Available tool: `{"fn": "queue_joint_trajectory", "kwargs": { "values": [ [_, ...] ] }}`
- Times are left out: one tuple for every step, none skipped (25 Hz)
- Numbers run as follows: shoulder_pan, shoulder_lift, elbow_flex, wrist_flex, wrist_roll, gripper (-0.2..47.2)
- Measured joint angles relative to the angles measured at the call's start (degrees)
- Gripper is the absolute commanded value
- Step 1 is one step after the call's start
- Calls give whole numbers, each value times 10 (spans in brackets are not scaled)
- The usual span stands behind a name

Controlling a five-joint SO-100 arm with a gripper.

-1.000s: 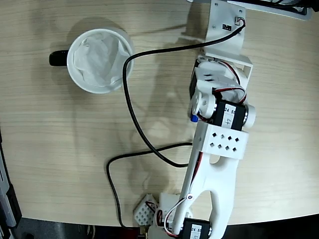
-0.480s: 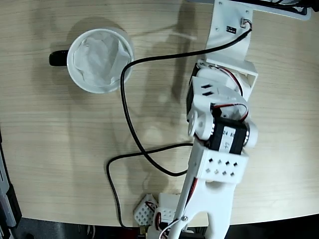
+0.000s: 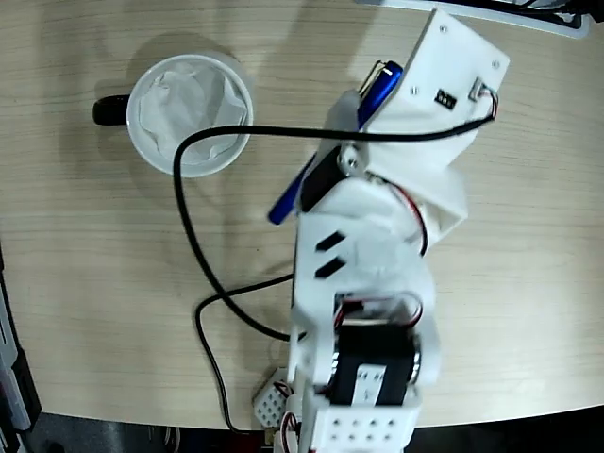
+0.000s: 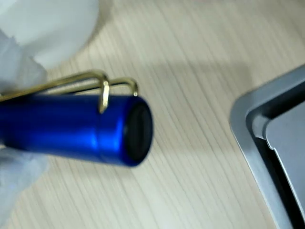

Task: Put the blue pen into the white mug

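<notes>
White two-finger gripper (image 3: 332, 170) clamped on slim glossy blue pen (image 3: 332, 142), right of paper-lined white mug (image 3: 189, 115). Carry left, centre the lower tip over the rim, then release.

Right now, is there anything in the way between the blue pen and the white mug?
Only the arm's own black cable, which in the fixed view loops across the wooden table between the blue pen in the gripper and the white mug, passing over the mug's rim. Nothing else visible stands between them.
</notes>
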Motion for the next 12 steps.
{"fn": "queue_joint_trajectory", "kwargs": {
  "values": [
    [-2,16,2,0,23,1],
    [-6,32,3,2,45,1],
    [-14,51,9,2,60,1],
    [-25,69,12,2,68,1],
    [-33,86,20,1,74,1],
    [-41,105,35,-11,77,1],
    [-45,120,54,-31,78,1],
    [-49,134,69,-52,80,1],
    [-56,146,81,-71,79,1],
    [-64,159,91,-91,70,1],
    [-74,171,99,-112,63,1],
    [-79,175,102,-134,54,1]
  ]
}}
